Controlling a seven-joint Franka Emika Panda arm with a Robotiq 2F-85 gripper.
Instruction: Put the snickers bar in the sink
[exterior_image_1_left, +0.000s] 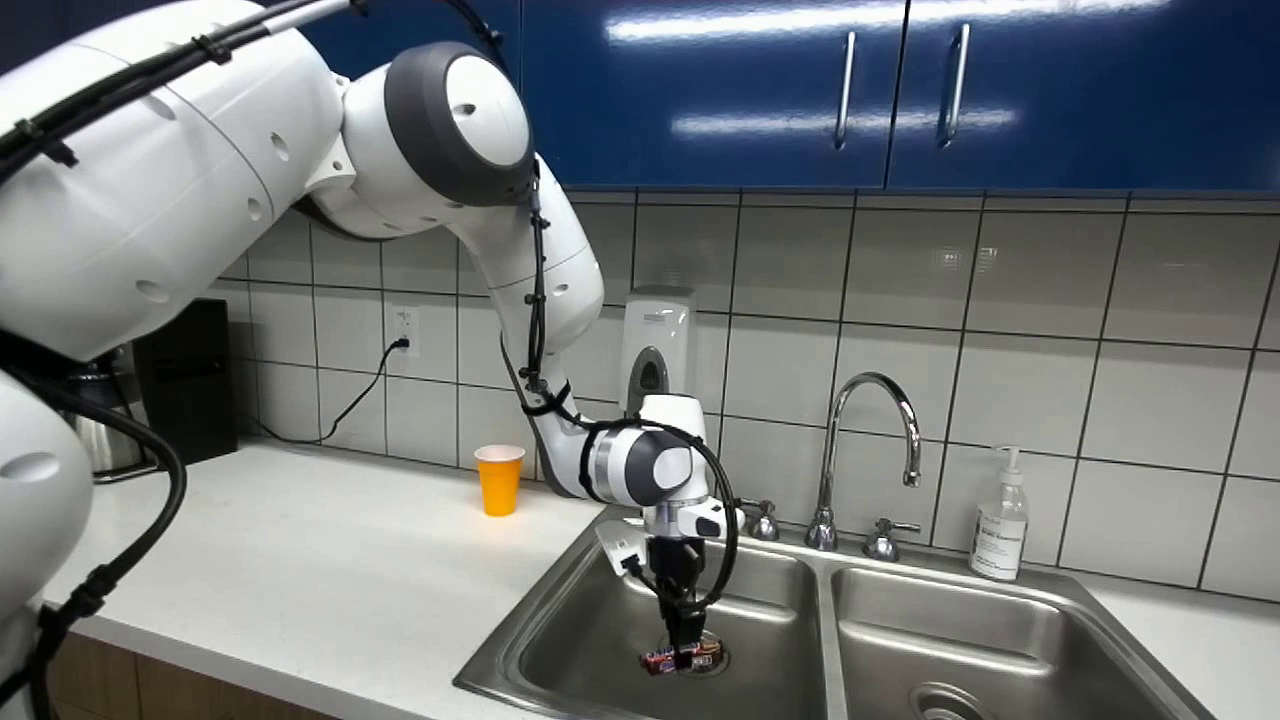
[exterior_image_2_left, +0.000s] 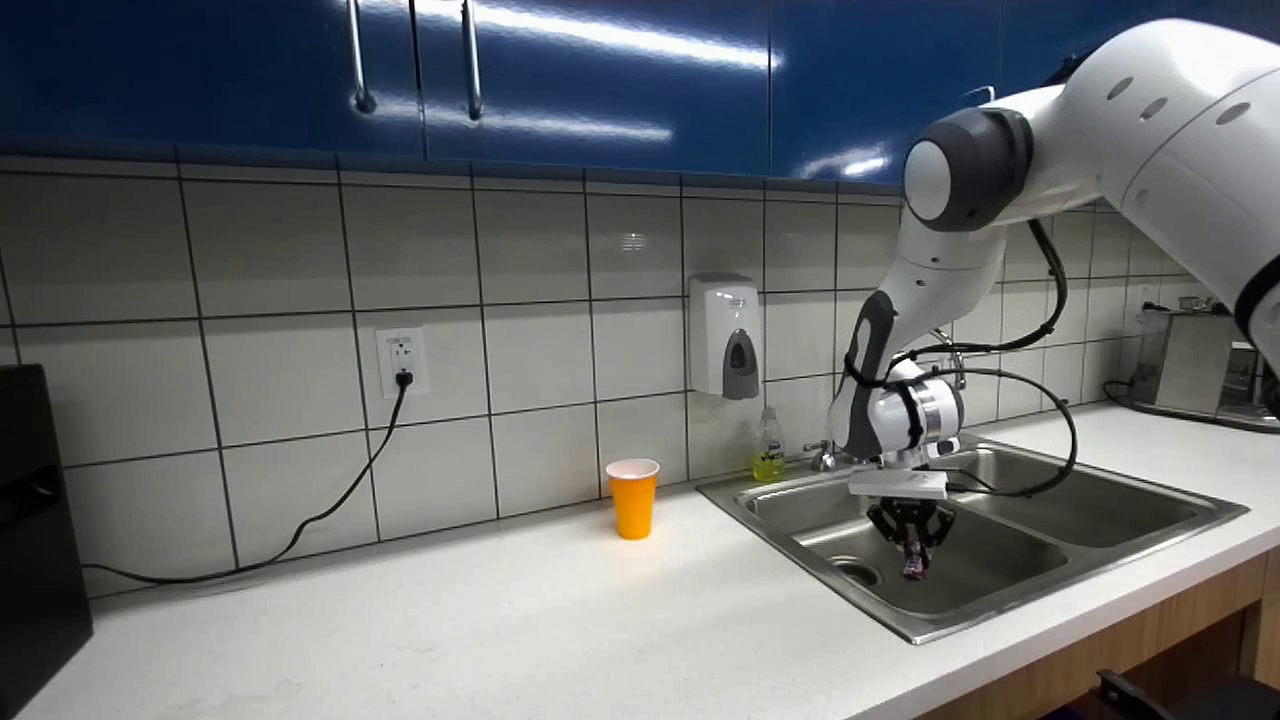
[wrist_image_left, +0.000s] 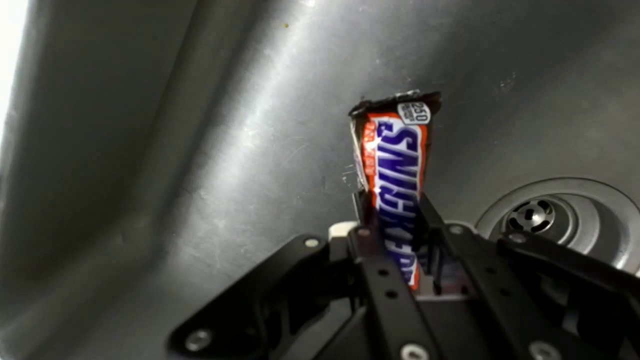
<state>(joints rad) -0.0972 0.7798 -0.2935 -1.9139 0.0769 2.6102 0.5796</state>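
The snickers bar (wrist_image_left: 397, 155) is a dark brown wrapped bar with a white, blue and red label, seen large in the wrist view. My gripper (wrist_image_left: 392, 206) is shut on its near half, with one finger on each long side. The bar's far end sticks out past the fingertips. In both exterior views the gripper (exterior_image_1_left: 684, 640) (exterior_image_2_left: 912, 540) points down inside a basin of the steel sink (exterior_image_1_left: 590, 640) (exterior_image_2_left: 1000, 555), with the bar (exterior_image_1_left: 708, 656) (exterior_image_2_left: 914, 566) at its tips. The bar's exact height above the basin floor is hard to judge.
A round drain (wrist_image_left: 532, 217) lies right of the bar in the wrist view. A chrome faucet (exterior_image_1_left: 830, 450) and handles (exterior_image_1_left: 885, 540) stand behind the sink. An orange cup (exterior_image_1_left: 499, 480) (exterior_image_2_left: 633, 500) stands on the counter. A pump bottle (exterior_image_1_left: 1000, 525) and wall dispenser (exterior_image_1_left: 656, 345) are behind.
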